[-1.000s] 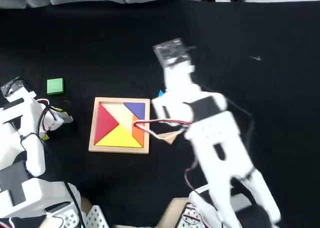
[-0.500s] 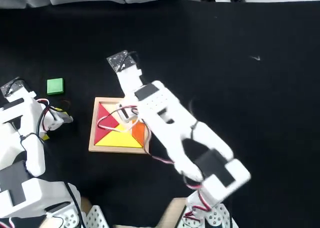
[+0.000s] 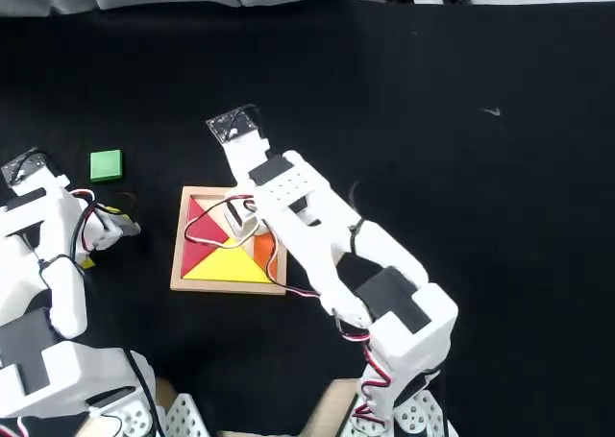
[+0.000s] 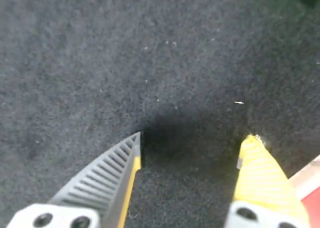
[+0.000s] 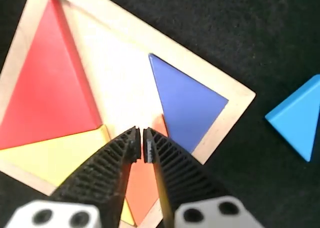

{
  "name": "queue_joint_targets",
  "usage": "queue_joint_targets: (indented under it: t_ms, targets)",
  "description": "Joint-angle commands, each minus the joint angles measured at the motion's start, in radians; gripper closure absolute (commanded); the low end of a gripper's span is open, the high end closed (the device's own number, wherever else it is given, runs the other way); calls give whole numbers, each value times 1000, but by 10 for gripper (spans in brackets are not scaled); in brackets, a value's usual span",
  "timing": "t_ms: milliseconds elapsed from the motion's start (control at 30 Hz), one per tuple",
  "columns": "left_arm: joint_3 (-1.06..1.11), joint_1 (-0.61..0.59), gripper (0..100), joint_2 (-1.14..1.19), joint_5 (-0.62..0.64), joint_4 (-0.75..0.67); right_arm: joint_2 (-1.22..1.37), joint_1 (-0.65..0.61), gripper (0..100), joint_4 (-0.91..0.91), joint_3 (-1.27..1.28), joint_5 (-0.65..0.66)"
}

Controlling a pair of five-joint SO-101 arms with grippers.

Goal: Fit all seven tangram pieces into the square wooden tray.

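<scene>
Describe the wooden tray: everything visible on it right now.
The wooden tray is a square of pale wood with a raised rim, lying flat on the black cloth. Inside it lie a red triangle, a yellow triangle, a dark blue triangle and an orange piece, packed edge to edge. A patch of bare pale floor shows between red and blue. The right gripper, shut, hangs over the tray's middle; whether it touches cannot be told.
</scene>
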Motion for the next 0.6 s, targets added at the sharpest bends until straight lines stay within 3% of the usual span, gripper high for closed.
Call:
queue_joint_targets:
  t_ms: [0,200,500,567]
  targets:
    - [-4,18,690,-5,11,-9,-4,-9,987,11,-38,-3]
    - [-4,18,690,-5,11,-11,-170,51,987,157,-105,15]
    - [-4,42,690,-5,11,-11,-341,293,980,143,25,270]
    - [-4,41,690,-5,11,-11,-341,330,934,155,27,307]
